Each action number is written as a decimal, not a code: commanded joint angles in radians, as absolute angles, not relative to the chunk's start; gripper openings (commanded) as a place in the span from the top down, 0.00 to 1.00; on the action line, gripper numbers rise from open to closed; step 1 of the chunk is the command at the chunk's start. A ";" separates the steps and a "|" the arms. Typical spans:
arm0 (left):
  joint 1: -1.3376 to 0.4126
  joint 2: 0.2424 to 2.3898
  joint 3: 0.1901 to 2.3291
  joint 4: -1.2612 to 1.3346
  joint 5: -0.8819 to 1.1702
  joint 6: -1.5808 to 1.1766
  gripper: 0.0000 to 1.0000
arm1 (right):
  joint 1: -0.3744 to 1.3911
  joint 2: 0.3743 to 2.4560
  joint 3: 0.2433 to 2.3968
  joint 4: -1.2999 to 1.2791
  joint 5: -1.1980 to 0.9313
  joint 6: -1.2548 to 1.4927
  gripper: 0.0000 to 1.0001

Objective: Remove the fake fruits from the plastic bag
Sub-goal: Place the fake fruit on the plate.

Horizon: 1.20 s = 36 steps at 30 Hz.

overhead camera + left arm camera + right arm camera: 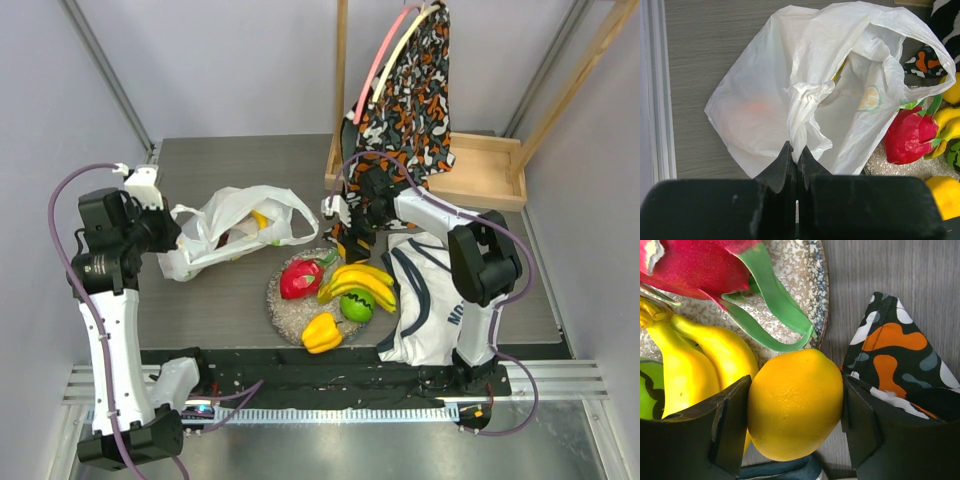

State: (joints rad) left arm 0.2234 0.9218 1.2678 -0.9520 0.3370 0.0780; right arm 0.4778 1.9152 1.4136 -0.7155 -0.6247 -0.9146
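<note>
On the left of the table (230, 300), the bag (840, 75) is being pinched by the left gripper (796, 150), its jaws being pressed tight together on a bunched fold of the thin film. The bag is lying slumped on its side, mouth turned toward the plate (290, 315), with a faint orange patch being shown through its wall and a yellow shape at its opening; what these are cannot be told.

At the plate's far right edge, a lemon (792, 405) is being gripped by the right gripper (796, 385), one jaw being pressed against each flank. The lemon is being held just beside the bananas (700, 365) and near a corner of patterned cloth (890, 355); whether it is touching the plate cannot be told.

On the plate, a red fruit (300, 278), the bananas, a green ball (357, 306) and a pepper (321, 332) are being carried, crowded together. A jersey (425, 300) is lying just right of the plate.
</note>
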 commanded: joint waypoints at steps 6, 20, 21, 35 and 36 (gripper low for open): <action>0.242 0.907 1.279 -0.922 0.376 0.060 1.00 | 0.505 1.936 1.470 -0.767 -0.715 -1.009 0.71; 0.256 0.916 1.276 -0.905 0.397 0.051 1.00 | 0.543 1.994 1.494 -0.854 -0.718 -1.131 0.52; 0.255 0.916 1.278 -0.905 0.400 0.051 1.00 | 0.542 1.996 1.500 -0.859 -0.721 -1.134 0.27; 0.256 0.897 1.241 -0.914 0.417 0.051 1.00 | 0.540 1.743 1.638 -0.832 -0.854 -0.887 0.00; 0.256 0.894 1.238 -0.919 0.423 0.049 1.00 | 0.545 1.732 1.658 -0.780 -0.874 -0.847 0.00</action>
